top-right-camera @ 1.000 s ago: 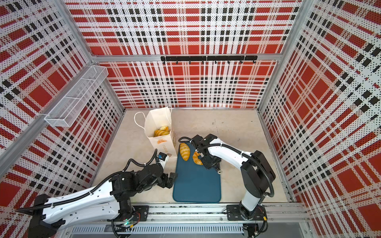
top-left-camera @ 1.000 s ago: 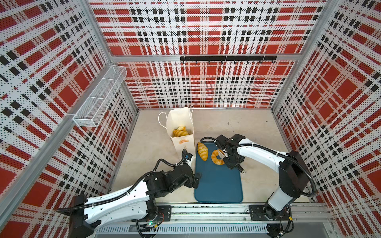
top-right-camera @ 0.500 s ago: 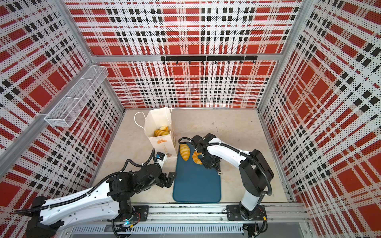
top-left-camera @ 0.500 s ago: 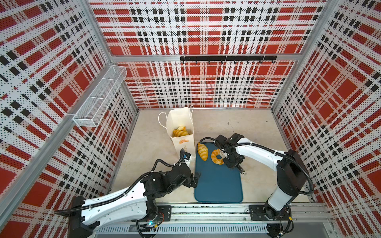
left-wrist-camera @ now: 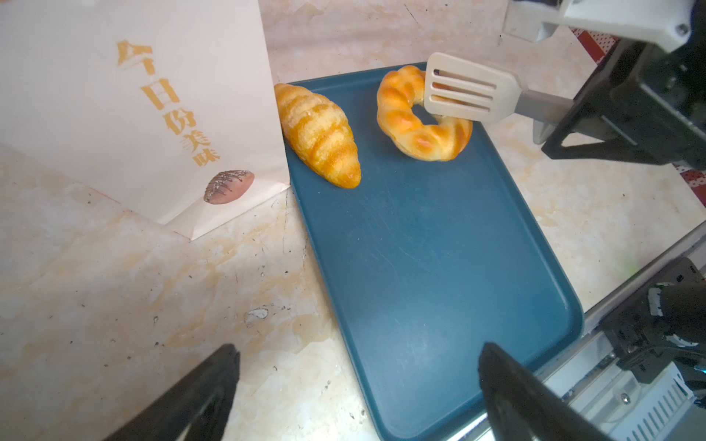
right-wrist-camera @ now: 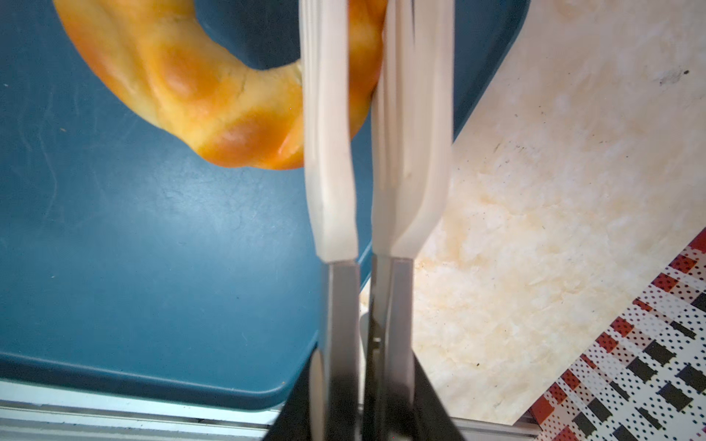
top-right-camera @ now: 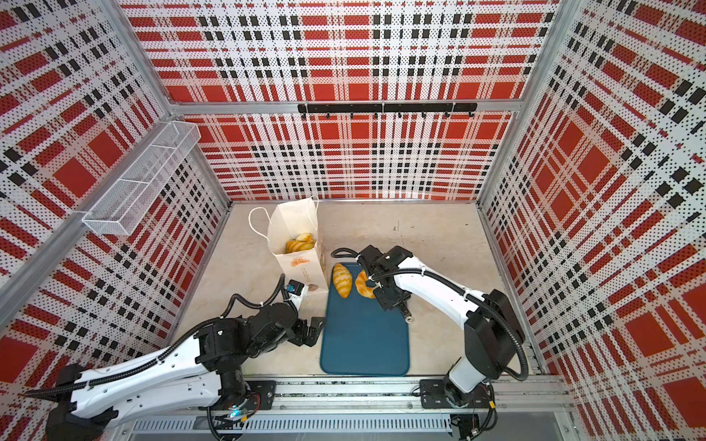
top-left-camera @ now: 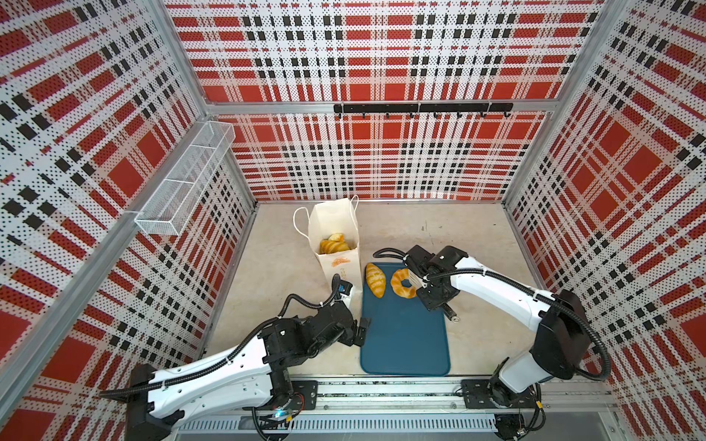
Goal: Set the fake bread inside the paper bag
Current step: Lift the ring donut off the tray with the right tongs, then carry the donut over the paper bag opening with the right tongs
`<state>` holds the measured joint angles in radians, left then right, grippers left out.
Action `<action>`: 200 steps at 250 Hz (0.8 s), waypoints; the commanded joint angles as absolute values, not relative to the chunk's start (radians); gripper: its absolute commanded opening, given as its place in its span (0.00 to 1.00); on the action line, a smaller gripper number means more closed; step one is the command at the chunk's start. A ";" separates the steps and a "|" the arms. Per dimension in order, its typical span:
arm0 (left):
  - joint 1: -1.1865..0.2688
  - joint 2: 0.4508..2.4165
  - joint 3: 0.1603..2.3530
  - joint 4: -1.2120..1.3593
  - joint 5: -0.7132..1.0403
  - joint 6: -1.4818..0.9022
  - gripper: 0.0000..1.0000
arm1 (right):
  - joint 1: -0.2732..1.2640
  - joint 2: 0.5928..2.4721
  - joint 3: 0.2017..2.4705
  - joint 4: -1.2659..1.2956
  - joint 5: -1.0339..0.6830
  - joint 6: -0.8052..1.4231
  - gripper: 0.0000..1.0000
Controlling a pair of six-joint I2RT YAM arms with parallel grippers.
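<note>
Grab step: right gripper (right-wrist-camera: 363, 385) jaws squeeze white slotted tongs (left-wrist-camera: 470, 89) onto the glossy golden ring doughnut (left-wrist-camera: 393, 110), at the far end of the flat teal tray (left-wrist-camera: 420, 248). Left gripper (left-wrist-camera: 357, 355) jaws gape wide, empty. Next, I reckon: lift it into the white paper bag (left-wrist-camera: 133, 95) beside the tray.

Both top views look steeply down from high in front onto the whole bench (top-left-camera: 458, 236); the wrist views sit low, close to the tray (left-wrist-camera: 420, 248), sharing the ring doughnut (left-wrist-camera: 393, 110).

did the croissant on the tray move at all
No. The croissant still lies at the far-left corner of the tray, right beside the base of the bag, as before.
</note>
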<state>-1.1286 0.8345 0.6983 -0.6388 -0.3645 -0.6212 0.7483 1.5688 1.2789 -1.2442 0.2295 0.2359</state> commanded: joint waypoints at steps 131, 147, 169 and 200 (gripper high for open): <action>-1.122 0.773 0.826 -0.725 -0.402 -0.550 0.99 | 0.848 1.435 1.401 -1.293 0.235 0.334 0.30; -1.116 0.769 0.839 -0.735 -0.402 -0.538 1.00 | 0.867 1.434 1.424 -1.302 0.240 0.343 0.30; -1.106 0.764 0.857 -0.750 -0.400 -0.523 0.99 | 0.884 1.429 1.452 -1.305 0.247 0.354 0.30; -1.088 0.761 0.888 -0.776 -0.394 -0.501 0.99 | 0.897 1.421 1.484 -1.309 0.252 0.364 0.30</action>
<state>-1.1065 0.7727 0.8413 -0.7368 -0.3756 -0.5346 0.8837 1.4647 1.4296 -1.3018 0.2253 0.3344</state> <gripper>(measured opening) 0.994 0.303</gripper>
